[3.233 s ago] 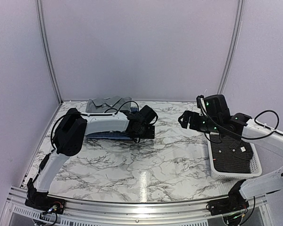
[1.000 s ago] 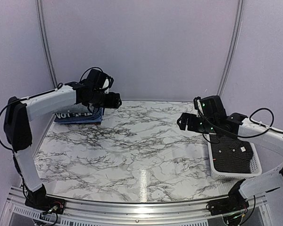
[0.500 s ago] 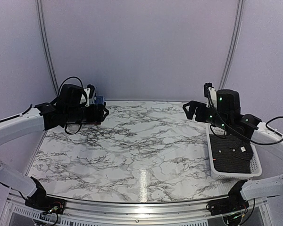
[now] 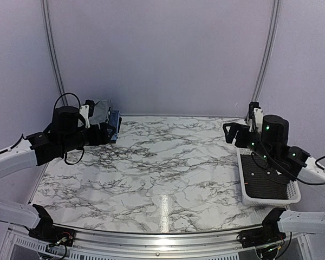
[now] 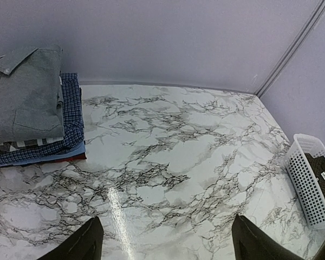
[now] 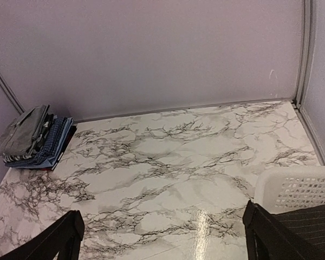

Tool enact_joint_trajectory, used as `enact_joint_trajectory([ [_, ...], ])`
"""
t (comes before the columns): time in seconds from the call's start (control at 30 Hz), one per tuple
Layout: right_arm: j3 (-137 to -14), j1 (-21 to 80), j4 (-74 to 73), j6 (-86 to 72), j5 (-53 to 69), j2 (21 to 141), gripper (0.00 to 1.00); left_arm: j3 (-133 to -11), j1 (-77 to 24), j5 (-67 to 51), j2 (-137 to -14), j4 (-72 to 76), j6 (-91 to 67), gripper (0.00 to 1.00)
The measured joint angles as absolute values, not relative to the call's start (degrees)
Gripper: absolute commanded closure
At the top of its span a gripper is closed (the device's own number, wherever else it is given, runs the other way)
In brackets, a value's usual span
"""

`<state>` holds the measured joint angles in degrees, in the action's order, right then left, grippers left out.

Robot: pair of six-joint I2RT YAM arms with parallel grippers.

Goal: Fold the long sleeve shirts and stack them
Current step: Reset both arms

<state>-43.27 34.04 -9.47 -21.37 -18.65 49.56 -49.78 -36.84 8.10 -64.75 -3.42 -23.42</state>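
Observation:
A stack of folded long sleeve shirts (image 4: pixel 107 112) lies in the back left corner. The plain grey shirt (image 5: pixel 23 95) is on top, with the checked one (image 5: pixel 71 111) and a blue one (image 5: pixel 65 156) under it. The stack also shows in the right wrist view (image 6: pixel 35 138). A dark charcoal shirt (image 4: pixel 266 179) lies in the white basket (image 4: pixel 271 201). My left gripper (image 4: pixel 108 132) hovers open and empty beside the stack, its fingers (image 5: pixel 81 245) wide apart. My right gripper (image 4: pixel 231 133) hovers open and empty by the basket's far end, fingers (image 6: pixel 271 234) wide apart.
The white slatted basket (image 6: pixel 292 187) stands at the table's right edge and also shows in the left wrist view (image 5: pixel 309 179). Purple walls close the table at the back and both sides. Marble tabletop (image 4: pixel 168 168) lies between the arms.
My left arm has moved leftward and up. My right arm has pulled back to the right over the basket. The stack has moved left into the corner.

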Motion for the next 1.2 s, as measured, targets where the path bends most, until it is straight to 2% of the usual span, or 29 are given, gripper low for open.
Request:
enact_joint_trajectory([
  [1.2, -39.7, 34.0, -5.1, -21.4, -22.5, 45.6, 0.02, -47.0, -36.8, 10.6, -63.7, 0.3, -24.0, 0.14],
])
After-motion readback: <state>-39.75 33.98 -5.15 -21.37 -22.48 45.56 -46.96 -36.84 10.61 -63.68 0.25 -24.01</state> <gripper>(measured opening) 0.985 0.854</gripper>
